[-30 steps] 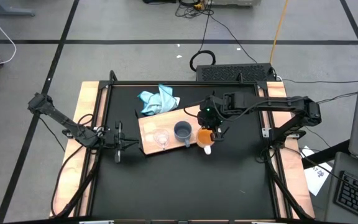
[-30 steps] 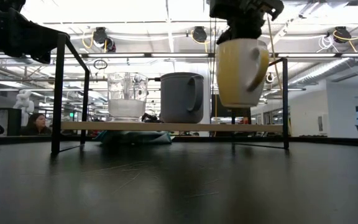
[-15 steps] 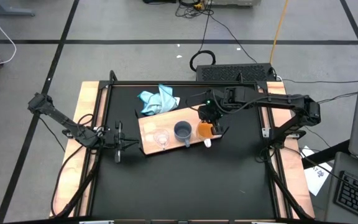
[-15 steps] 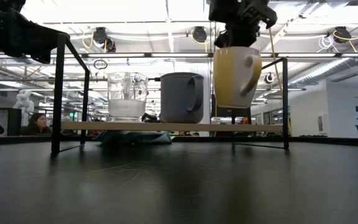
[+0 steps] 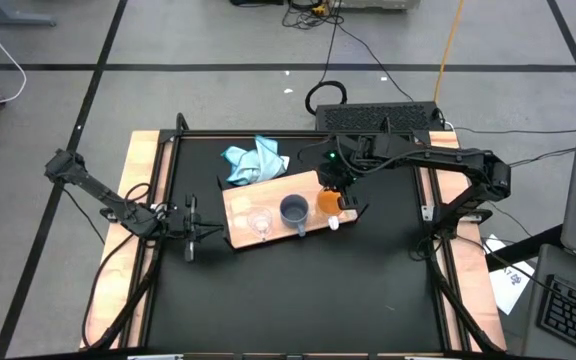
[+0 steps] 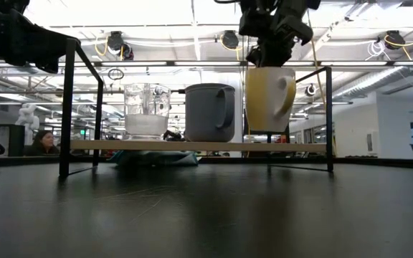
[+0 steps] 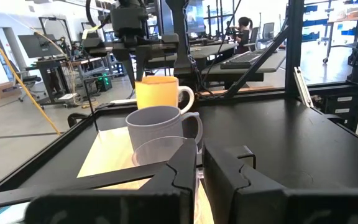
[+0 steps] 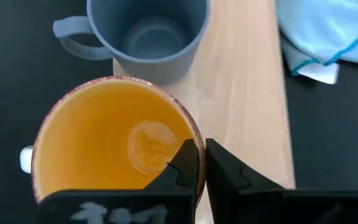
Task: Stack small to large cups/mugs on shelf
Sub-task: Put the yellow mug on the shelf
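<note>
The wooden shelf point(image 5: 240, 203) stands on black brackets point(image 6: 67, 107) on the black table. On it stand the small clear glass cup point(image 5: 259, 222) and the grey-blue mug point(image 5: 293, 210), also seen in the low view point(image 6: 209, 112). My right gripper point(image 5: 336, 180) is shut on the orange mug point(image 5: 328, 201) over the shelf's right end, next to the grey-blue mug. The orange mug also shows in the low view point(image 6: 267, 99). My left gripper point(image 5: 190, 232) is shut and empty at the shelf's left end. My right gripper holds the orange mug by its rim point(image 8: 190, 134), one finger point(image 8: 182, 165) inside the mug and one outside. The fingers come from above, pointing down. The mug hangs upright below them, its bottom point(image 6: 265, 131) a little above the shelf board, its handle point(image 6: 287, 92) toward the table's near side.
A light blue cloth point(image 5: 256, 160) lies just beyond the shelf's far edge. A dark flat box point(image 5: 378, 117) sits past the table's far edge. Bare black table point(image 5: 298, 290) lies on the near side of the shelf.
My right gripper has carried the orange mug toward the table's far edge and down, from in front of the shelf to over its right end. The mug has stayed upright in the hold.
</note>
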Controlling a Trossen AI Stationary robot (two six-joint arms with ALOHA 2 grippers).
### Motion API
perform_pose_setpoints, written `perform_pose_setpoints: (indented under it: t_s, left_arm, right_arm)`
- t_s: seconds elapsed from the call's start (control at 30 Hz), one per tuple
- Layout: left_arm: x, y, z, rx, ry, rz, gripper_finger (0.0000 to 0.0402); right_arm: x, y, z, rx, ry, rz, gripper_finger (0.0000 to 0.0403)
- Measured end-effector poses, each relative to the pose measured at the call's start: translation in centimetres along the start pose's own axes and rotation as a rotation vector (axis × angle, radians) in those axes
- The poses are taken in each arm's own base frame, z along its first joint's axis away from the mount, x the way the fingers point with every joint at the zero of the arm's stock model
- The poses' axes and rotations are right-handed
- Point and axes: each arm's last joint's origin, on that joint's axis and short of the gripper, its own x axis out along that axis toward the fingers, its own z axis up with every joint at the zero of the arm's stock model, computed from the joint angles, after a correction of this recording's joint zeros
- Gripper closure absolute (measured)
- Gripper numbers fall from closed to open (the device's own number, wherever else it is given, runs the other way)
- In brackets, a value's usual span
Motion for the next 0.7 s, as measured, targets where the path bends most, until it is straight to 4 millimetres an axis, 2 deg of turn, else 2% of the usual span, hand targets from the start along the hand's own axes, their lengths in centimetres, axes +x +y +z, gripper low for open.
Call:
perform_pose_setpoints:
  t_s: [0.37, 0.7]
  left_arm:
    - [0.0, 0.0, 0.0, 0.01, 0.001, 0.0, 0.0371]
    - [0.0, 0.0, -0.1, 0.033, 0.005, 0.0, 0.0371]
  right_arm:
    - [2.3, -0.6, 0.0, -0.001, 0.047, 0.037, 0.0397]
    - [2.6, -1.4, -0.2, 0.013, 0.038, 0.031, 0.0394]
